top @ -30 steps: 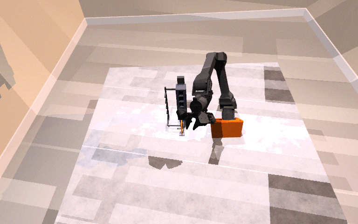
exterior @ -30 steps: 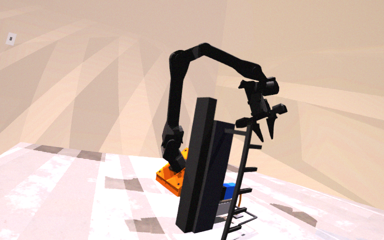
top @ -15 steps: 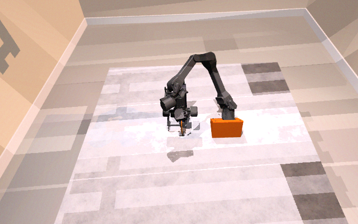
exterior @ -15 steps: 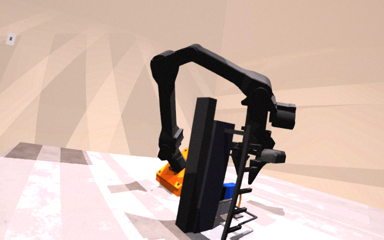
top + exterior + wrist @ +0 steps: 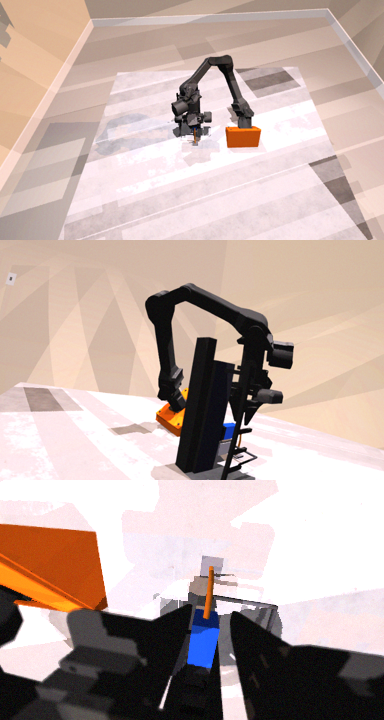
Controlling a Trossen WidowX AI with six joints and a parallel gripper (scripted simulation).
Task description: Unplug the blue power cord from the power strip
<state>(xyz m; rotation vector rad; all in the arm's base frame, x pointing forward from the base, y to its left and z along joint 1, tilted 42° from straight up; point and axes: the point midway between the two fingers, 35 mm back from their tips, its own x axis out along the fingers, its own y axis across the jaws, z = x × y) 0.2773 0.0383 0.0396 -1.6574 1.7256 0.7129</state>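
We are looking along the claw (image 5: 211, 612): its two dark fingers are standing partly apart and are gripping nothing. The blue plug (image 5: 203, 640) is showing in the gap between them, and it is still sitting low on the front of the power strip (image 5: 203, 409), with its thin orange cord (image 5: 210, 587) going down from it. In the exterior view the fingertips are hanging just above the plug, in front of the strip, beside the thin black rack (image 5: 236, 421).

So we are judging that only the approach is done. Closing on the plug, pulling it out of the strip, letting go and moving away are all still left.

Behind the strip the arm's orange base (image 5: 242, 137) is standing. The worktop (image 5: 198, 192) around the strip is pale, with grey and white patches. Further away, beige walls (image 5: 84, 310) are closing the room.
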